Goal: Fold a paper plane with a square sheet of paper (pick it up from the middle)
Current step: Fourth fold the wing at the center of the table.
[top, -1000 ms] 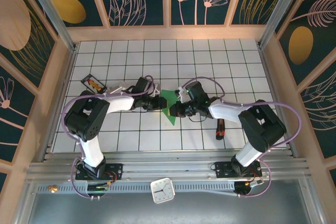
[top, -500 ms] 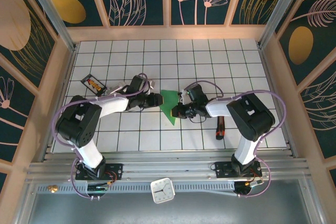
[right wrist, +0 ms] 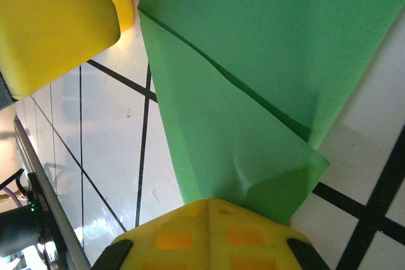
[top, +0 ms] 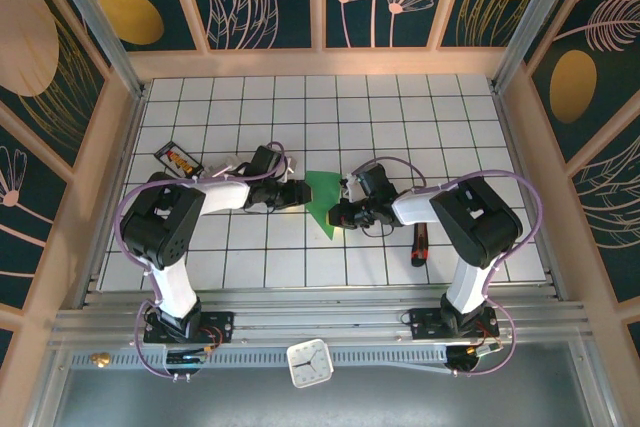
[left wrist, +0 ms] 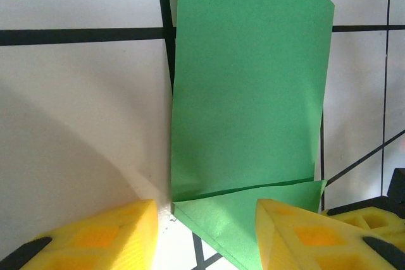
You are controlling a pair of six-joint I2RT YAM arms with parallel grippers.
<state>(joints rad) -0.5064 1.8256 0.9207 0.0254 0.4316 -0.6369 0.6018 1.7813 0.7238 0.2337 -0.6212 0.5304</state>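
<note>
- I count two hands: left hand (top: 296, 194), right hand (top: 338, 215).
- One square sheet of paper (top: 322, 193) between them.
- One box cutter right of the right hand.
- One packet (top: 178, 159) left of the left hand.
- One clock (top: 310, 363).

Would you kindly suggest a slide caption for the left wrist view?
Left gripper, fingers apart, straddles a corner of the creased green sheet on the gridded table.

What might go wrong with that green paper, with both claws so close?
1. The shut right gripper sits on the square sheet of paper where its corner is wrinkled; more pushing may crumple it.
2. The open left gripper straddles its folded end; closing could drag the crease askew.
3. The grippers are close and might collide.
</note>
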